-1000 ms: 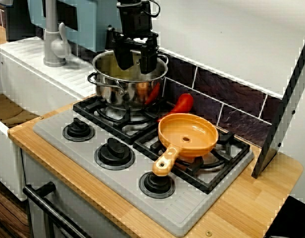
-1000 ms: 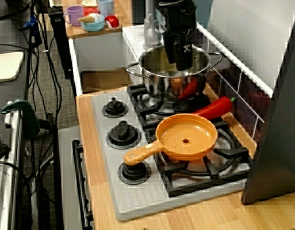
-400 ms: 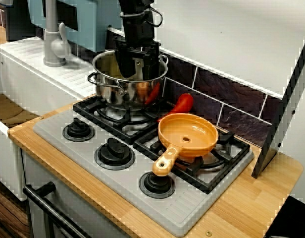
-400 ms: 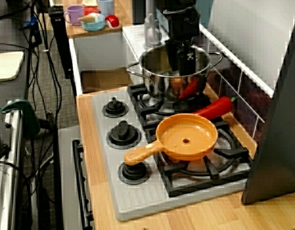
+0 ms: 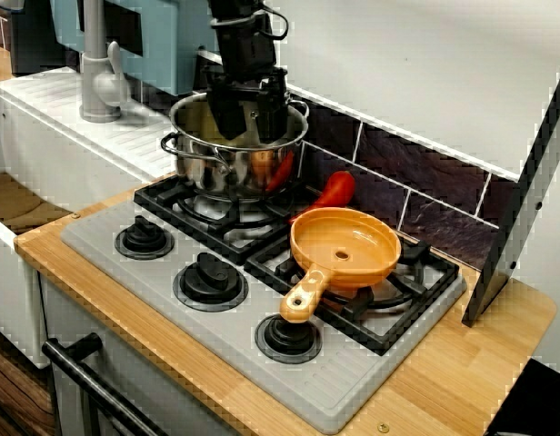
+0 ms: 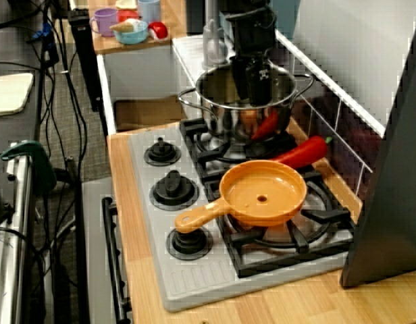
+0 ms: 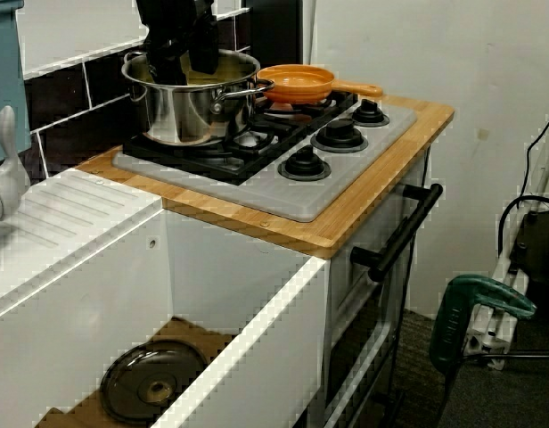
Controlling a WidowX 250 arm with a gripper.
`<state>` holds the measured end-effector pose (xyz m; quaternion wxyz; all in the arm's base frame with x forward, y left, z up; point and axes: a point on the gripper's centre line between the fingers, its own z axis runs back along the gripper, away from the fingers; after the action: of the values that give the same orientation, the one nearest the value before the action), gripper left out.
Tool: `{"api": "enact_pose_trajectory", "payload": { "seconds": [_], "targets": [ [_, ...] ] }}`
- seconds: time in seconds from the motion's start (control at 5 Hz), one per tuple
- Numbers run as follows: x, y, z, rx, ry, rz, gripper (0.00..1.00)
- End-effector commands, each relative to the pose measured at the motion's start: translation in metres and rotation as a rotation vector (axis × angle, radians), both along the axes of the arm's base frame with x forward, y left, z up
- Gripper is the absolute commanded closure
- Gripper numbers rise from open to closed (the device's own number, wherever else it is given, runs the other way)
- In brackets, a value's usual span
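My black gripper [image 5: 247, 118] hangs over the steel pot [image 5: 235, 168] on the back left burner. Its fingertips dip just inside the rim and stand apart, with nothing visible between them. The view along the stove shows the gripper [image 6: 252, 84] inside the pot [image 6: 228, 115], and so does the sink-side view, with gripper [image 7: 184, 61] and pot [image 7: 185, 107]. A red pepper [image 5: 335, 191] lies behind the pan against the tiles. An orange pan [image 5: 345, 247] sits on the right burner, its handle pointing to the front.
A grey faucet [image 5: 98, 82] stands left of the pot beside a white sink, where a dark lid [image 7: 154, 388] lies in the basin. Black knobs [image 5: 210, 277] line the stove front. A dark panel [image 5: 521, 200] leans at the right end of the counter.
The gripper dropped deeper into the pot with its fingers apart. It has since hardly moved and the fingers still stand apart. Pan and pepper have not moved.
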<state>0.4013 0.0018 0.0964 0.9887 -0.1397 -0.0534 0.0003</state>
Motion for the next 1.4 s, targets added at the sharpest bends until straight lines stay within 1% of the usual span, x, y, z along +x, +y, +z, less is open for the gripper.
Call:
{"api": "enact_pose_trajectory", "payload": {
  "seconds": [0.0, 0.2, 0.4, 0.6, 1.2],
  "targets": [
    [-0.008, 0.007, 0.021, -0.021, -0.061, -0.003, 0.0],
    [-0.013, 0.0, 0.023, -0.031, -0.061, -0.024, 0.0],
    [-0.015, -0.01, 0.03, -0.027, -0.068, -0.033, 0.0],
    [-0.016, -0.013, 0.038, -0.046, -0.079, -0.03, 0.0],
    [-0.016, -0.017, 0.032, -0.039, -0.079, -0.006, 0.0]
  ]
}}
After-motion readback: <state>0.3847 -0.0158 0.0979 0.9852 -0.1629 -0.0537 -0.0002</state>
